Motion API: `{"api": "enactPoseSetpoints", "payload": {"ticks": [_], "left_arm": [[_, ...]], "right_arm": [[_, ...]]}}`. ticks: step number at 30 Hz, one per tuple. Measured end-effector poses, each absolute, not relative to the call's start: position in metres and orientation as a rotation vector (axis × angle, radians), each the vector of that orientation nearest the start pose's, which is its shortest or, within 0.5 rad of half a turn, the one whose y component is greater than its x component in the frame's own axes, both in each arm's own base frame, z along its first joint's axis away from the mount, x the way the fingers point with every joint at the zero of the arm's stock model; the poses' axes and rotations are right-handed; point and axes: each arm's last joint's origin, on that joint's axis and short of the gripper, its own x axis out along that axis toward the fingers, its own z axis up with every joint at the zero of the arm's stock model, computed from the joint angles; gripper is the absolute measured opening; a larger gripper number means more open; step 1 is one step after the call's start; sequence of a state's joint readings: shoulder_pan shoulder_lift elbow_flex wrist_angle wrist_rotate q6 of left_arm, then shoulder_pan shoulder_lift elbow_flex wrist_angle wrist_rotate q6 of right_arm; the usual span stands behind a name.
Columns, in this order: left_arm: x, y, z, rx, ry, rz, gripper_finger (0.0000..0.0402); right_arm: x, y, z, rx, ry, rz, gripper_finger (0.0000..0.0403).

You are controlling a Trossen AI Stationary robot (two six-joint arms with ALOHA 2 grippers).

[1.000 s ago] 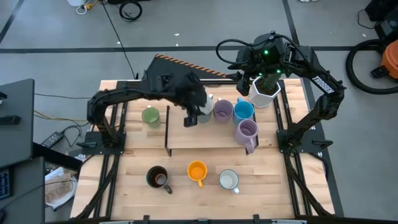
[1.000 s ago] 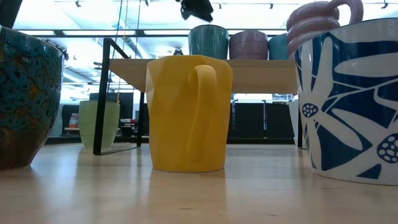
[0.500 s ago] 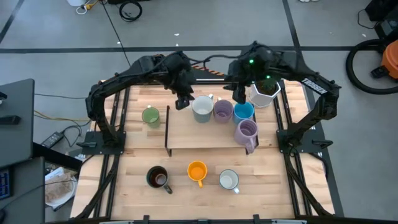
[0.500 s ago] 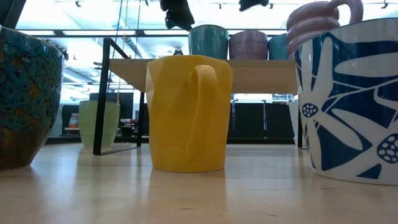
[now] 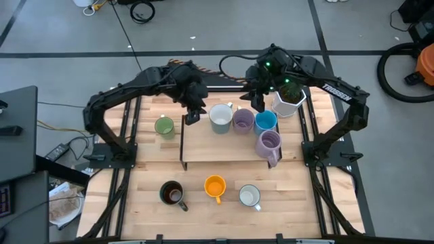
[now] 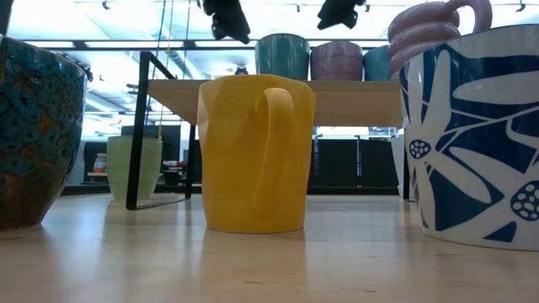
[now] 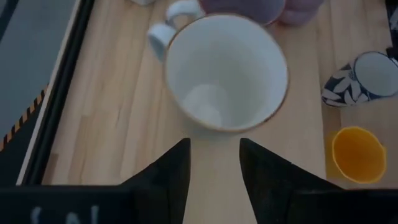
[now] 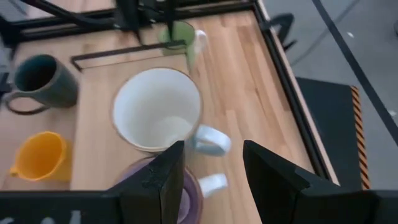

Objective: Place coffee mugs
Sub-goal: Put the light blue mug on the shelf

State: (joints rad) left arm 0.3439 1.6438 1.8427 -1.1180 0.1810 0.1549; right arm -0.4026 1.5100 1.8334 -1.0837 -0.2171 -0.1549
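Note:
The white mug (image 5: 220, 118), lavender mug (image 5: 243, 120), blue mug (image 5: 265, 121) and taller lavender mug (image 5: 268, 144) stand on a raised wooden shelf (image 5: 217, 149). The green mug (image 5: 163, 126) stands on the table left of the shelf. The dark brown (image 5: 172, 194), orange (image 5: 215, 187) and pale grey-white (image 5: 249, 196) mugs stand in a row near the front. My left gripper (image 5: 192, 115) is open and empty, just left of the white mug (image 7: 224, 74). My right gripper (image 5: 260, 102) is open and empty, above the shelf's far edge behind the lavender and blue mugs.
A white faceted planter with a cactus (image 5: 288, 100) stands at the far right, beside my right gripper. The shelf's black frame (image 5: 183, 139) stands between the green mug and the shelf top. Bare wood lies on the shelf's left half and around the front row.
My left gripper has drawn back from over the white mug toward the table's left and far edges; the mug stands on the shelf. My right gripper has come down, staying behind the lavender and blue mugs.

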Motion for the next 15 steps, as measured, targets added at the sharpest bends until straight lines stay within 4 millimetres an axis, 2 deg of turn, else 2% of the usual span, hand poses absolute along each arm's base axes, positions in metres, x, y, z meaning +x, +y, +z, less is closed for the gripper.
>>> {"api": "enactPoseSetpoints", "payload": {"ticks": [4,8,15], "left_arm": [[0.297,0.102,0.389,-0.115,0.824,0.114,0.0142],[0.292,0.099,0.374,-0.134,0.782,0.124,0.0142],[0.293,0.098,0.344,-0.187,0.744,0.145,0.0142]], "right_arm": [[0.269,-0.109,0.433,0.076,0.734,-0.070,0.0169],[0.275,-0.114,0.421,0.059,0.741,-0.067,0.0169],[0.279,-0.126,0.403,0.088,0.728,-0.045,0.0169]]}}
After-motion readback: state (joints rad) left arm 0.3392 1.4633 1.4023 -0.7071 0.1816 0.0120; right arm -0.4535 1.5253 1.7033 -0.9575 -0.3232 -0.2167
